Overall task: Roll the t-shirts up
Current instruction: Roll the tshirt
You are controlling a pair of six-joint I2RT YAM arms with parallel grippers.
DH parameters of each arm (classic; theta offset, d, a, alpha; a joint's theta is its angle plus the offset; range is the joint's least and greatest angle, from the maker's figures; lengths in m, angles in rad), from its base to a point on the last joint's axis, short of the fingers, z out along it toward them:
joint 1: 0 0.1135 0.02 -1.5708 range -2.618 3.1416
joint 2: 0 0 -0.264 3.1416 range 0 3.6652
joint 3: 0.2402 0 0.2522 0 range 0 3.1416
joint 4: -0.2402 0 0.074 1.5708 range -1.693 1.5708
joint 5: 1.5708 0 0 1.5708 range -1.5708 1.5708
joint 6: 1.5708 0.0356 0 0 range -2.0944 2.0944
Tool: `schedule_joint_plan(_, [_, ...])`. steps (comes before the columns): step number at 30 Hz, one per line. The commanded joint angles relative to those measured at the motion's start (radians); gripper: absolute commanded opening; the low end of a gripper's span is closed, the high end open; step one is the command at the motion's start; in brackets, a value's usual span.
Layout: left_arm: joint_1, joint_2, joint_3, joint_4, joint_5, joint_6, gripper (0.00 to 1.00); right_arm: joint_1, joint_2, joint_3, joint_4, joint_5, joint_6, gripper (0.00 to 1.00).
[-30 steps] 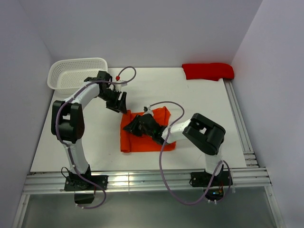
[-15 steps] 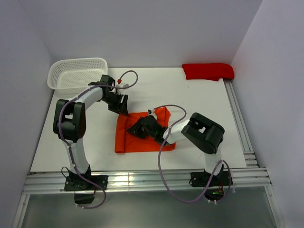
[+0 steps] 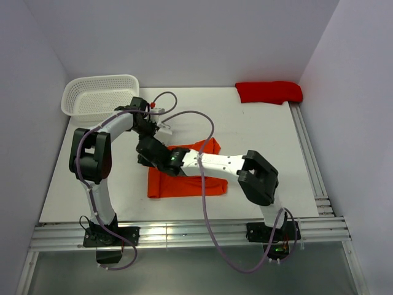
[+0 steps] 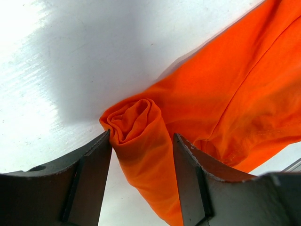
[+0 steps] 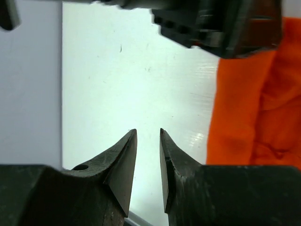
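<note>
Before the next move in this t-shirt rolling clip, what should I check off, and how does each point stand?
1. Left gripper straddles the rolled end of the orange t-shirt: ok.
2. Left grip firm on that roll: cannot tell.
3. Right gripper on cloth: not ok; narrowly open, empty, over bare table.
4. Orange t-shirt fully rolled: not ok; most of it lies flat.
5. Red t-shirt out of the way: ok, far right corner.

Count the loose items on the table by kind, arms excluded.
T-shirts: 2, orange t-shirt and red t-shirt
Baskets: 1, white basket
Total: 3
</note>
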Motion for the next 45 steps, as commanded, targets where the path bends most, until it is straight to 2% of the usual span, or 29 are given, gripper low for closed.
schedule_joint_plan(1, [-0.008,0.003,0.041,-0.015,-0.011,-0.011,0.59,0.019,0.101,0.137,-0.245,0.124,-0.067,0.34])
schedule_joint_plan(12, [-0.01,0.008,0.055,-0.033,-0.013,-0.004,0.58,0.022,0.272,0.275,-0.372,0.159,-0.091,0.37])
schedule_joint_plan(19, [-0.011,0.011,0.07,-0.041,-0.021,-0.005,0.59,0.028,0.287,0.294,-0.45,0.179,-0.065,0.42])
schedule_joint_plan(24, [-0.011,0.018,0.095,-0.056,-0.028,-0.004,0.59,0.03,0.322,0.34,-0.51,0.17,-0.076,0.49])
schedule_joint_plan(29, [-0.013,0.029,0.121,-0.075,-0.027,-0.002,0.59,0.036,0.354,0.381,-0.521,0.144,-0.107,0.56])
schedule_joint_plan(34, [-0.014,0.037,0.132,-0.081,-0.033,0.001,0.59,0.039,0.355,0.358,-0.479,0.115,-0.119,0.58])
schedule_joint_plan(40, [-0.014,0.043,0.149,-0.09,-0.037,0.004,0.6,0.039,0.373,0.403,-0.55,0.13,-0.116,0.58])
schedule_joint_plan(45, [-0.016,0.049,0.165,-0.102,-0.031,0.002,0.61,0.042,0.341,0.358,-0.507,0.121,-0.136,0.63])
